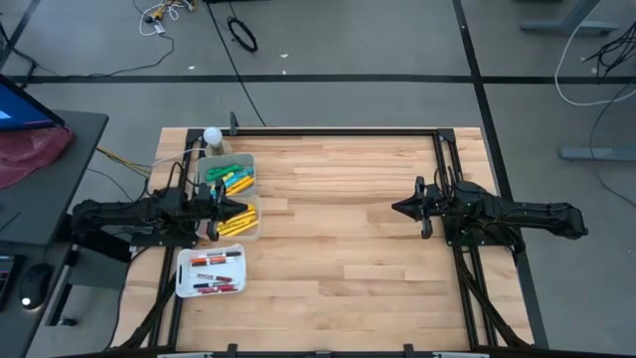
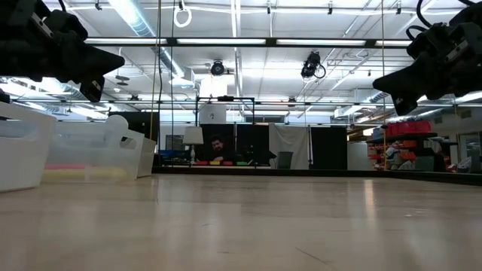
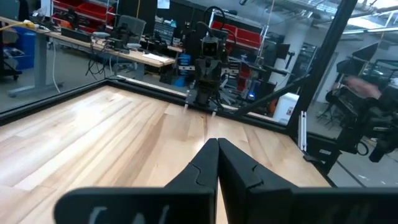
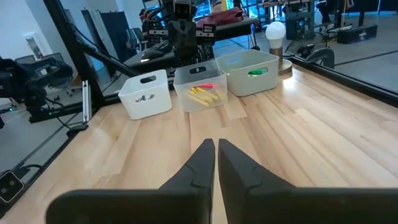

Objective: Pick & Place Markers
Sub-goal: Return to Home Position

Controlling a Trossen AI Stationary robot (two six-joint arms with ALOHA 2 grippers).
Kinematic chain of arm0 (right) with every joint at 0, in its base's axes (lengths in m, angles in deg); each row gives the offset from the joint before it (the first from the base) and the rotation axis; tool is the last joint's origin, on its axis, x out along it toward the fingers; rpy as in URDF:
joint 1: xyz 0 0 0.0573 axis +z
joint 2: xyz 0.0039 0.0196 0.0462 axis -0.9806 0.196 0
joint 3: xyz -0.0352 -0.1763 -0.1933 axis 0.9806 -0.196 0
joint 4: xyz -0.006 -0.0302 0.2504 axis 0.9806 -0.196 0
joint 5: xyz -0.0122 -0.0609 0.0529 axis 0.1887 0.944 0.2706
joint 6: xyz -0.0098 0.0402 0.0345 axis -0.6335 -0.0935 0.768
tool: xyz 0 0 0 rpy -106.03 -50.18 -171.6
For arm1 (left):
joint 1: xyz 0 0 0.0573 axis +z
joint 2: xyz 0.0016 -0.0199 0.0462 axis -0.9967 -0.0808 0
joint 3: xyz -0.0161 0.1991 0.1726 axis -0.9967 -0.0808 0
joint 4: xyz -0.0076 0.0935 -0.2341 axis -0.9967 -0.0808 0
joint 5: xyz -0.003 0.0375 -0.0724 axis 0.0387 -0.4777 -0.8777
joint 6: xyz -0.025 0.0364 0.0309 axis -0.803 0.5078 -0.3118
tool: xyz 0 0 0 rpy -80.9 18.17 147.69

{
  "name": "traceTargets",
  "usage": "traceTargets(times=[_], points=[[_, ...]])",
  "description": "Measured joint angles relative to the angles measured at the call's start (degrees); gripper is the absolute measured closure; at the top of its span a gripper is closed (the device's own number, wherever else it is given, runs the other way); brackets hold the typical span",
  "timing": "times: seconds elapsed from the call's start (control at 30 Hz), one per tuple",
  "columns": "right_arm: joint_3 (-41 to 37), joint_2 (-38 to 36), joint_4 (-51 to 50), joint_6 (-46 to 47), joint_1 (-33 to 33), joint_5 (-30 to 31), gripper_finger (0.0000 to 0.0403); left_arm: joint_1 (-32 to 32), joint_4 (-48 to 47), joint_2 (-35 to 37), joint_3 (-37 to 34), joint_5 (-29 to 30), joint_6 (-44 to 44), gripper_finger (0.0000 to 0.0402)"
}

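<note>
The markers lie in three bins at the table's left side. The far clear bin (image 1: 228, 172) holds green, yellow and light blue ones. The middle clear bin (image 1: 241, 223) holds yellow ones (image 4: 202, 94). The near white bin (image 1: 210, 270) holds red and white ones with dark ends. My left gripper (image 1: 241, 211) hovers shut and empty above the middle bin, pointing toward the table's right (image 3: 217, 148). My right gripper (image 1: 397, 208) hangs shut and empty over the bare wood at right of centre, pointing at the bins (image 4: 216, 148). In the low view both grippers are raised well above the table.
A white round-topped object (image 1: 212, 135) stands at the far left corner behind the bins. A black frame rail (image 1: 338, 127) runs along the table's far edge and down the right side (image 1: 447, 169). Bare wood (image 1: 338, 249) spreads between the two arms.
</note>
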Motion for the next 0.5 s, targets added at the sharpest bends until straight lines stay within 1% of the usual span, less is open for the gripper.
traceTargets(times=[0.1, 0.27, 0.33, 0.4, 0.47, 0.5], points=[[0.00, -0.21, 0.00, 0.00, 0.40, 0.09, 0.0378, 0.00, 0.04, 0.00, 0.00, -0.02, -0.02, 0.0389], [0.00, -4.70, 0.11, -0.03, 4.99, 0.41, 0.0378, 0.00, 0.05, 0.00, 0.00, -0.04, -0.14, 0.0388], [0.00, -7.90, -0.02, -2.89, 6.37, 0.40, 0.0378, 0.00, 0.07, 0.00, 0.00, -0.05, -0.14, 0.0388], [0.17, -8.18, 1.07, -7.37, 7.37, 0.43, 0.0378, 0.00, 0.09, 0.00, 0.00, -0.04, -0.15, 0.0388], [0.02, -8.20, -0.04, -10.97, 7.86, 0.73, 0.0378, 0.00, 0.11, 0.02, 0.00, -0.06, -0.15, 0.0389], [0.02, -8.20, -0.44, -11.84, 8.37, 2.06, 0.0378, -0.02, 0.05, 0.02, 0.00, -0.07, -0.15, 0.0389]])
